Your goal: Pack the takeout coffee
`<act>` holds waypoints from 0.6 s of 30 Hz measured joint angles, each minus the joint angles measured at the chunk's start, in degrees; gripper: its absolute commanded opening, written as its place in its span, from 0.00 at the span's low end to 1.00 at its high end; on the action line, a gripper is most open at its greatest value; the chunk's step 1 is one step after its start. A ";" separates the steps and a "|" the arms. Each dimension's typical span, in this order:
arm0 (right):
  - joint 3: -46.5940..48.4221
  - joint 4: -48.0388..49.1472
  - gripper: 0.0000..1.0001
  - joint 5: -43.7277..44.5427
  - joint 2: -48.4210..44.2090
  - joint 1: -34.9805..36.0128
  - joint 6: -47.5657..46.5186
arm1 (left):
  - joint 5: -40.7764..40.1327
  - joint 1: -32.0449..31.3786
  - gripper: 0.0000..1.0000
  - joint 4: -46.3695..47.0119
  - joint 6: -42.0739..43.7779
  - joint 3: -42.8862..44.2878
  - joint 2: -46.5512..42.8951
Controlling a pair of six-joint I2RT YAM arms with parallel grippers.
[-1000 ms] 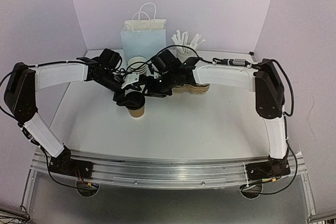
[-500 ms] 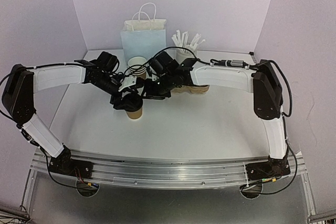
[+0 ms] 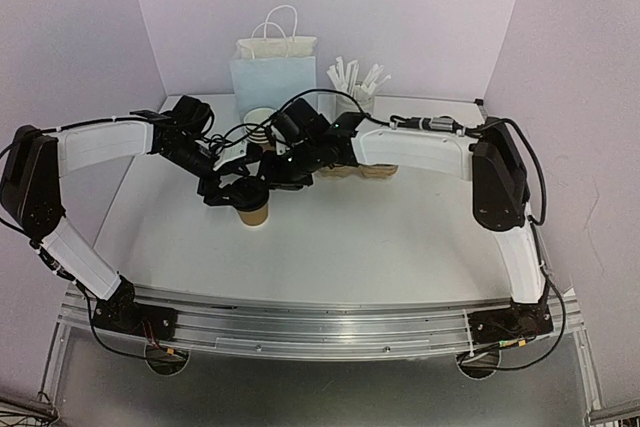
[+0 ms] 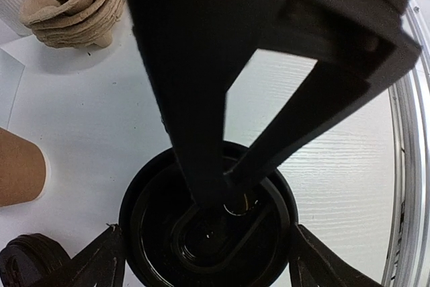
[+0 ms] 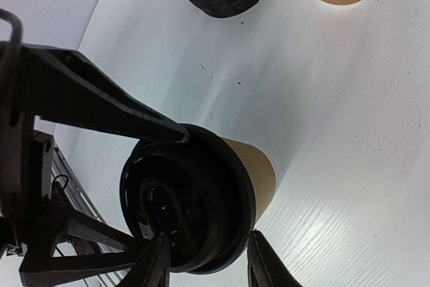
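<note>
Pressing straight down all round should seat the black lid (image 5: 181, 199) on the brown cup (image 5: 262, 173), left of the worktop's centre; left gripper (image 4: 205, 230) straddles it wide open, right gripper (image 5: 208, 235) part-spread at its rim, hold unclear.

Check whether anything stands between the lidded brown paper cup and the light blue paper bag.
Yes. An open brown paper cup stands right in front of the light blue paper bag, in line with the lidded brown paper cup.
</note>
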 measured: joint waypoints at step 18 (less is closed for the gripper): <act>2.69 -1.93 0.25 -0.39 2.50 0.00 -0.60 | 2.21 0.72 0.53 3.78 2.79 -3.37 -0.94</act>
